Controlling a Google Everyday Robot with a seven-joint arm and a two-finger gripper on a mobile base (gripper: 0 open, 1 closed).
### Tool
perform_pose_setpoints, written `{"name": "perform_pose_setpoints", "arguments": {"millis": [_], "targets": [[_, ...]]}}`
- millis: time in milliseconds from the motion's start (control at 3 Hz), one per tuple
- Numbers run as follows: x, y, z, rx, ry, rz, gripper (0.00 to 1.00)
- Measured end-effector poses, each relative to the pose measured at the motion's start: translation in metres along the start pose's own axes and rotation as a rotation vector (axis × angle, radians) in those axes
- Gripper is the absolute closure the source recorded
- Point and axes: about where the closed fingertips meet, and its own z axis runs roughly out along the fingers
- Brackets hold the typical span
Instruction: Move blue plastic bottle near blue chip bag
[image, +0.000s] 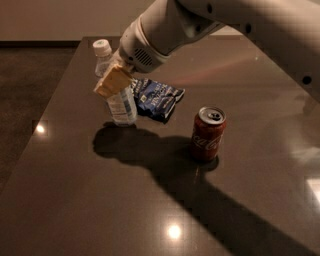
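Note:
The blue plastic bottle (121, 106), clear with a white cap and pale label, is upright with its base at the dark table, just left of the blue chip bag (156, 98). The bag lies flat and wrinkled, touching or nearly touching the bottle. My gripper (114, 80) reaches down from the upper right and is shut on the bottle's middle; its tan pad covers part of the label.
A red soda can (207, 133) stands upright to the right of the bag. The dark table (100, 200) has its left edge close to the bottle. My arm casts a wide shadow across the table's middle.

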Motion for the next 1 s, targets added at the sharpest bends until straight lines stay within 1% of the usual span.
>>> {"name": "perform_pose_setpoints", "arguments": {"millis": [333, 667, 1000], "targets": [[0.016, -0.012, 0.004, -0.021, -0.029, 0.056, 0.98], [0.023, -0.016, 0.006, -0.027, -0.053, 0.082, 0.77], [0.029, -0.017, 0.006, -0.020, -0.072, 0.090, 0.53]]}}
